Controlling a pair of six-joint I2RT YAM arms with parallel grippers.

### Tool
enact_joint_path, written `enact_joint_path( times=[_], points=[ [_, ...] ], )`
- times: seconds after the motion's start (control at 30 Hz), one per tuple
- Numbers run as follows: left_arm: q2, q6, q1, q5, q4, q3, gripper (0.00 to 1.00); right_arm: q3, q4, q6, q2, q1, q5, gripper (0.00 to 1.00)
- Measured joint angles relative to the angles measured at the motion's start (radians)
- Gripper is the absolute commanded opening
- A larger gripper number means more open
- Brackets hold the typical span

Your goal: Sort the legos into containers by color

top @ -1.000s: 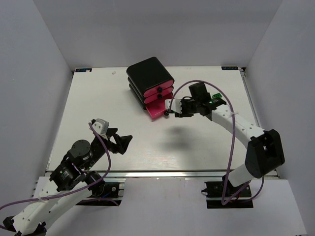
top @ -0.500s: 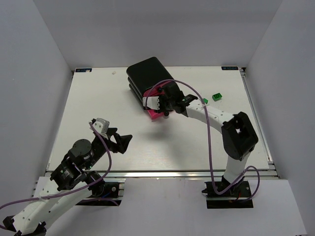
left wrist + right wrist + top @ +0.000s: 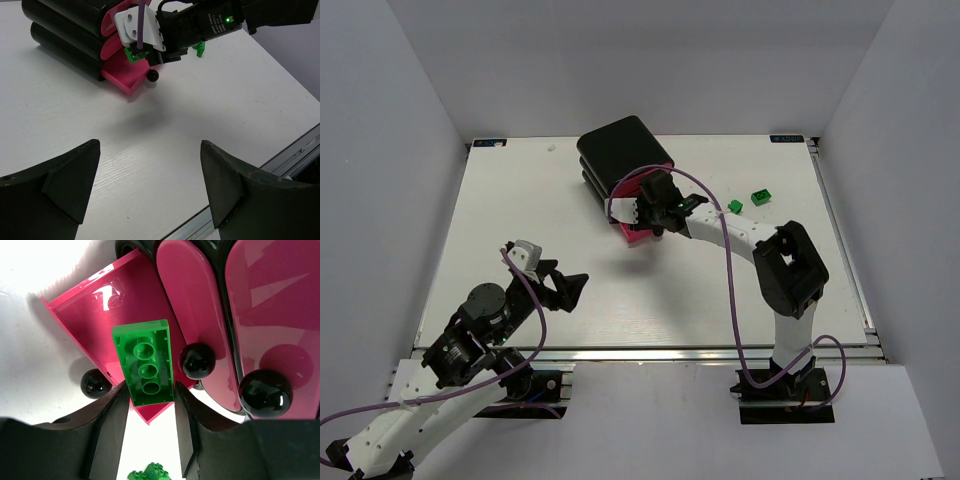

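Green brick (image 3: 145,360) front and centre, hollow underside facing the wrist view, between the right gripper (image 3: 151,397) fingers as they open, right over the pulled-out bottom drawer (image 3: 85,315) of the black cabinet (image 3: 620,145). The upper two drawers (image 3: 195,305) sit pushed in, black knobs (image 3: 197,361) out front. Two more green bricks (image 3: 761,196) lie loose on the table (image 3: 520,220), behind the right arm. Over on the near left, the left gripper (image 3: 149,150) hangs above bare table, jaws wide apart, holding nothing. Writing: blue corner tags (image 3: 488,143) at the far edge and white print on the right wrist housing (image 3: 215,25), both too small to read.
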Motion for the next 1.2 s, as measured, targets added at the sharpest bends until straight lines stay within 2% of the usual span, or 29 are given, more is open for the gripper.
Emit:
enact_joint_path(
  times=[0.37,0.57,0.93,1.03,1.2],
  points=[
    [-0.009,-0.006,-0.001,-0.006,0.000,0.000,0.91,0.000,0.005,0.016,0.021,0.001,0.023,0.48],
    [-0.012,-0.008,-0.001,-0.006,0.000,0.000,0.91,0.005,0.010,0.019,0.021,0.001,0.041,0.60],
    [-0.024,-0.010,-0.001,-0.007,0.000,0.000,0.91,0.003,0.024,0.061,0.017,0.001,0.036,0.59],
    [-0.027,-0.010,-0.001,-0.007,0.000,0.000,0.91,-0.066,0.029,0.098,-0.058,-0.001,0.005,0.60],
    [-0.044,-0.010,-0.001,-0.006,0.000,0.000,0.92,-0.185,0.034,0.211,-0.262,-0.015,-0.074,0.67]
  ],
)
